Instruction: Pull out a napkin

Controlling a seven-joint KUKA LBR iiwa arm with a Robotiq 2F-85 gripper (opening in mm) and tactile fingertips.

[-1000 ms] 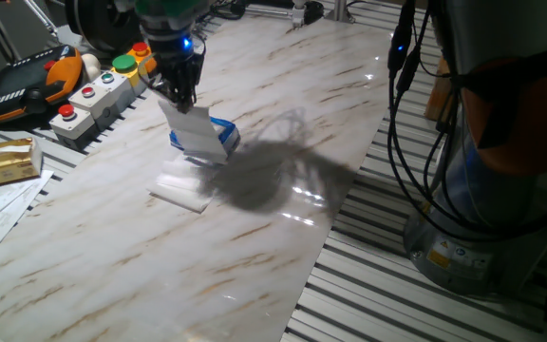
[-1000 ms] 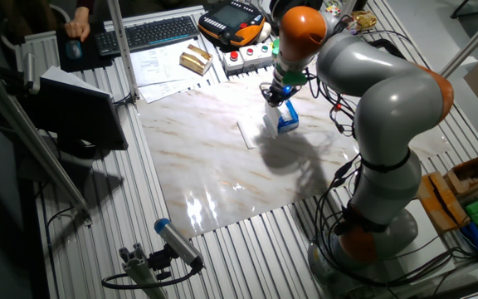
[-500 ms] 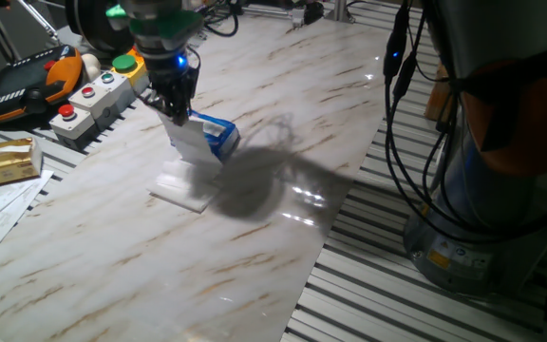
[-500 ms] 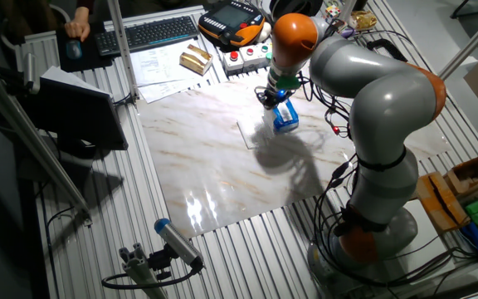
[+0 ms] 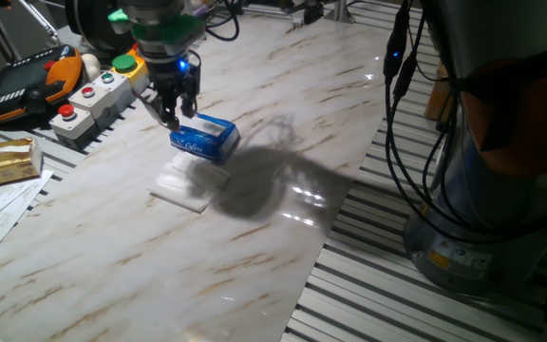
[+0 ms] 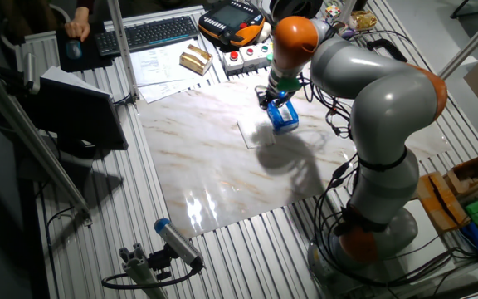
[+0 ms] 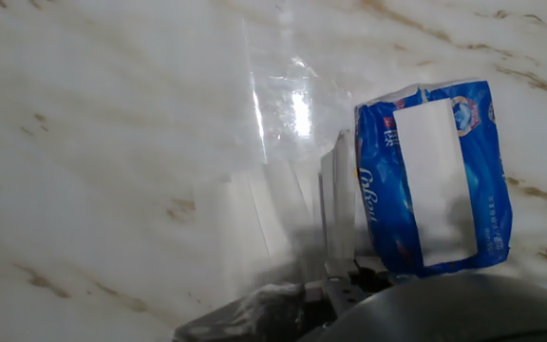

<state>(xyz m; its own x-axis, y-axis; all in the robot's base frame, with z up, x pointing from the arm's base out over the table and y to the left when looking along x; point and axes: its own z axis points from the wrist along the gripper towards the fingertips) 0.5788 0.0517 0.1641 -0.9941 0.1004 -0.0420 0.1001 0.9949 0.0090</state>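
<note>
Beside the blue tissue pack (image 5: 203, 139), on its side toward the table's near edge, the napkin (image 5: 187, 182) lies flat on the marble table (image 5: 283, 114), touching the pack. It looks light, limp and easily torn; a free edge seems the safest hold. White tissue shows through the pack's opening. Above the pack, the gripper (image 5: 172, 110) hangs with fingers apart, holding nothing.
</note>
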